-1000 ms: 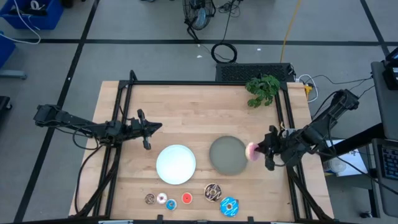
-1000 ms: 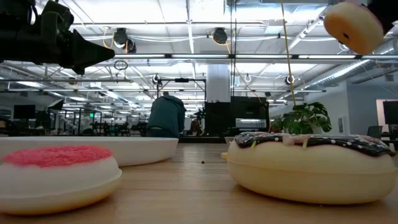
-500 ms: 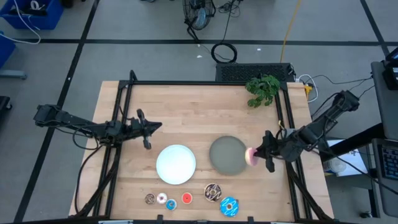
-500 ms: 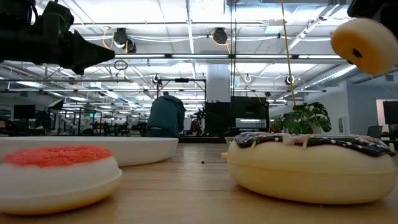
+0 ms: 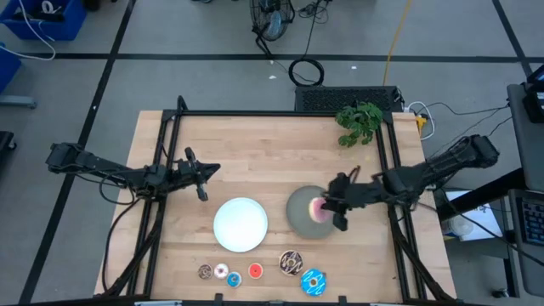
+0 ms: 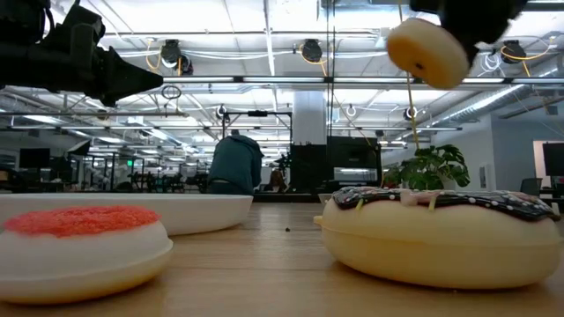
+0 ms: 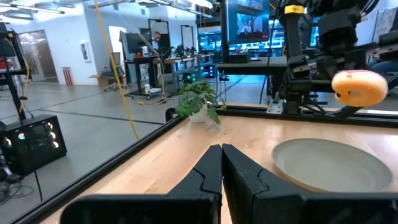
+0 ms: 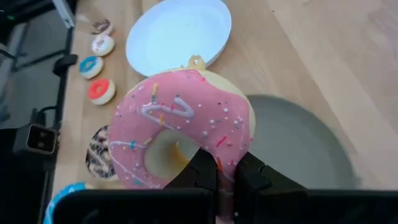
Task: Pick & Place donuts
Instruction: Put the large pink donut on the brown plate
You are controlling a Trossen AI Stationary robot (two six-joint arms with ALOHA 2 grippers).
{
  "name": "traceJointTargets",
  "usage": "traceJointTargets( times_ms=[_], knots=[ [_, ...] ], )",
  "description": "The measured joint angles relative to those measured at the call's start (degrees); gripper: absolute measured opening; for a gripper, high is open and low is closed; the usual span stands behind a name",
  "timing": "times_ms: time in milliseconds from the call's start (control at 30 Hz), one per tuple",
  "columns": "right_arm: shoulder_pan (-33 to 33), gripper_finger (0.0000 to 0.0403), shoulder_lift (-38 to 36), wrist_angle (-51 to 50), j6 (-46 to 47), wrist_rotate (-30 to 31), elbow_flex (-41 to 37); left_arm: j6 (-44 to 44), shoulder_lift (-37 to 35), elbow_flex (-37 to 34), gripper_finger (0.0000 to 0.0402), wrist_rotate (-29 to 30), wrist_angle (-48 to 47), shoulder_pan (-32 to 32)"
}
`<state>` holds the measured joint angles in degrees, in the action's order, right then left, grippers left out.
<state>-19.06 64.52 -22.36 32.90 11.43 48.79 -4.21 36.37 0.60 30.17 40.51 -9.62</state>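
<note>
We have the pink sprinkled donut (image 5: 320, 206) pinched by its rim in the right pincer (image 5: 331, 208), hanging above the right part of the grey plate (image 5: 302, 214), right of centre in the high view. We judge two risks: the grip bites only one edge, so the ring could twist or slip out early; and a release this close to the plate's right rim could send it rolling off onto the wood.

The left pincer (image 5: 199, 174) waits with fingers pressed together and empty, upper left of the white plate (image 5: 240, 224).

The wooden surface (image 5: 255, 144) also carries a small green plant (image 5: 359, 121) at upper right and the remaining donuts along the bottom edge. Beyond is a workshop with strip lights, where a person (image 6: 236, 165) stands.
</note>
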Motion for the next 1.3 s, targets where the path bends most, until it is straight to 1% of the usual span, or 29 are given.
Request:
traceJointTargets(
  times_ms=[100, 167, 233, 367, 433, 500, 667, 833, 1067, 1167, 1300],
  knots=[
    [1.78, 0.0009, 6.47, -4.08, -3.29, -2.52, 6.73, -0.02, 0.01, 0.0, 0.0017, 0.0, 0.0, -0.01],
    [2.65, 0.0009, 10.44, -8.32, -4.85, -3.11, 11.98, -0.02, -0.01, 0.0, 0.0017, 0.0, 0.0, 0.01],
    [3.41, 0.0008, 13.86, -13.72, -5.54, -4.25, 17.89, -0.02, -0.01, 0.0, 0.0017, 0.0, 0.0, -0.01],
    [4.55, 0.0008, 19.79, -26.28, -6.66, -4.39, 28.46, -0.05, -0.01, 0.0, 0.0017, 0.0, 0.0, 0.01],
    [5.6, 0.0008, 21.52, -29.81, -8.03, -6.38, 31.95, -0.09, -0.01, 0.0, 0.0017, 0.0, -0.04, -0.01],
    [7.02, 0.0008, 22.36, -31.37, -9.08, -7.68, 33.23, -0.11, 0.01, 0.0, 0.0017, 0.0, -0.06, 0.01],
    [10.91, 0.0008, 22.81, -31.87, -9.51, -10.92, 31.26, -0.09, 0.0, 0.0, 0.0017, 0.0, -0.07, 0.01],
    [12.42, 0.0008, 22.88, -29.75, -11.61, -14.53, 27.11, -0.09, 0.0, 0.0, 0.0017, 0.0, -0.07, 0.01],
    [13.47, 0.0009, 22.85, -20.09, -13.06, -14.98, 20.41, -0.09, -0.01, 0.0, 0.0017, -0.01, -0.07, 0.01],
    [13.81, 0.0009, 22.86, -16.28, -12.99, -17.14, 16.32, -0.09, -0.01, 0.0, 0.0017, 0.0, -0.07, -0.01],
    [14.65, 0.0009, 22.86, -14.43, -9.34, -17.19, 11.65, -0.07, 0.0, 0.0, 0.0017, 0.0, -0.07, 0.0]
  ],
)
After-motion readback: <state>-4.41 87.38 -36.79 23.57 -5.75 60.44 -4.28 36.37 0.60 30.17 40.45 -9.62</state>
